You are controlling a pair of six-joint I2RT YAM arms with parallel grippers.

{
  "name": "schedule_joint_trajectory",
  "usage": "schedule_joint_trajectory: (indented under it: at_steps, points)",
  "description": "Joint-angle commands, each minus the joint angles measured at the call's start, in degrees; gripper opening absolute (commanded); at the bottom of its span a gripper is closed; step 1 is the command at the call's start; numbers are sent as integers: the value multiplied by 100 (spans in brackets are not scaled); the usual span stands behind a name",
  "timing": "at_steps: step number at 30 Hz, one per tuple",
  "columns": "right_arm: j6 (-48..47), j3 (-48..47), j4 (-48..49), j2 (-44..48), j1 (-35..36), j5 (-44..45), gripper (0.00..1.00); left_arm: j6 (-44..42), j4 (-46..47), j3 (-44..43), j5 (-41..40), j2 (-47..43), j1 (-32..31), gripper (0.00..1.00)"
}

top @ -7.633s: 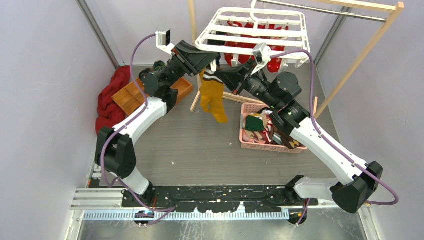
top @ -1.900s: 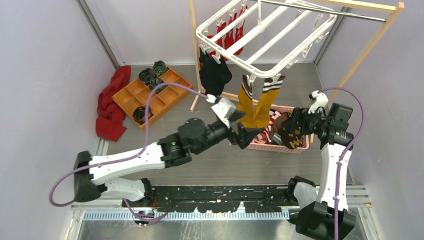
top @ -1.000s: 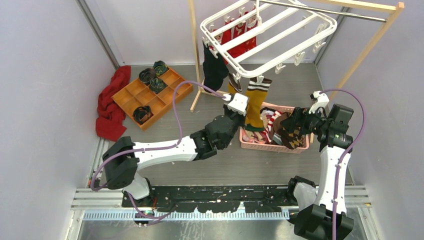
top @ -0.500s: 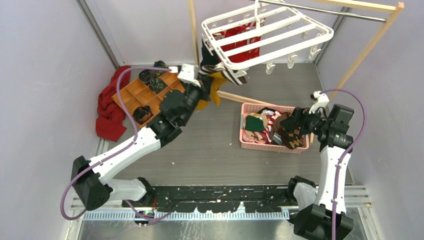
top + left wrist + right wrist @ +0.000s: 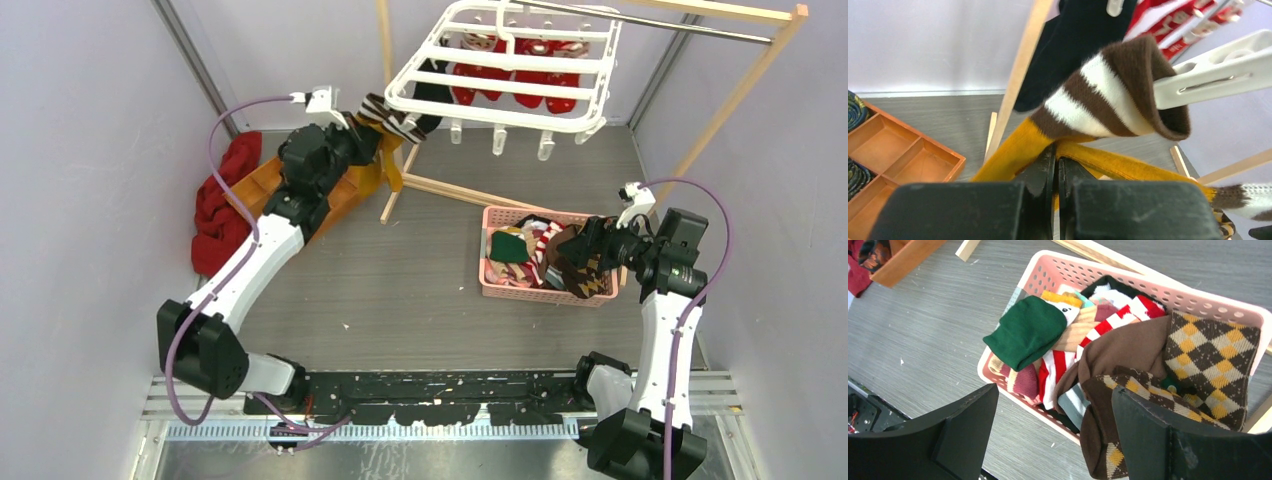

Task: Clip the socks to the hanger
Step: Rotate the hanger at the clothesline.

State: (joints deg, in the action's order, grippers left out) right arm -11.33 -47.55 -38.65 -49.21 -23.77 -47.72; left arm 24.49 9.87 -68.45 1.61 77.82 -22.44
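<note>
The white hanger [image 5: 497, 104] hangs from the rod at the back, with red socks [image 5: 520, 75] and a black sock [image 5: 430, 95] clipped to it. My left gripper [image 5: 372, 140] is shut on a mustard-yellow sock [image 5: 1013, 150] just below its brown-and-white striped cuff [image 5: 1108, 95]. A white clip [image 5: 1213, 75] holds that cuff. The sock stretches left from the hanger's near left corner. My right gripper [image 5: 598, 250] hovers open over the basket. A brown argyle sock [image 5: 1208, 355] droops over the basket's rim beside its right finger [image 5: 1168, 440].
The pink basket [image 5: 540, 296] holds several mixed socks, a green one [image 5: 1028, 330] on top. An orange compartment tray [image 5: 250, 190] and a red cloth [image 5: 215, 210] lie at the left under my left arm. The wooden rack's legs [image 5: 740, 95] flank the hanger.
My left arm has swung to the left, and its gripper has shut on the mustard sock and drawn it left. The hanger has turned. The right arm has moved down from the hanger to the basket, and its gripper has opened.
</note>
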Motion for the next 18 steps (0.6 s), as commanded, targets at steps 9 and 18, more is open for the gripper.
schedule_joint_trajectory:
  at_steps: [9, 18]
  points:
    - [-473, -1640, -120, 46, -22, -795, 91, 1539, -164, -1381, 640, 1278, 767, 0]
    - [621, -2669, 1290, -325, -21, 515, 91, 2119, 109, -1511, 1239, 1606, 884, 0]
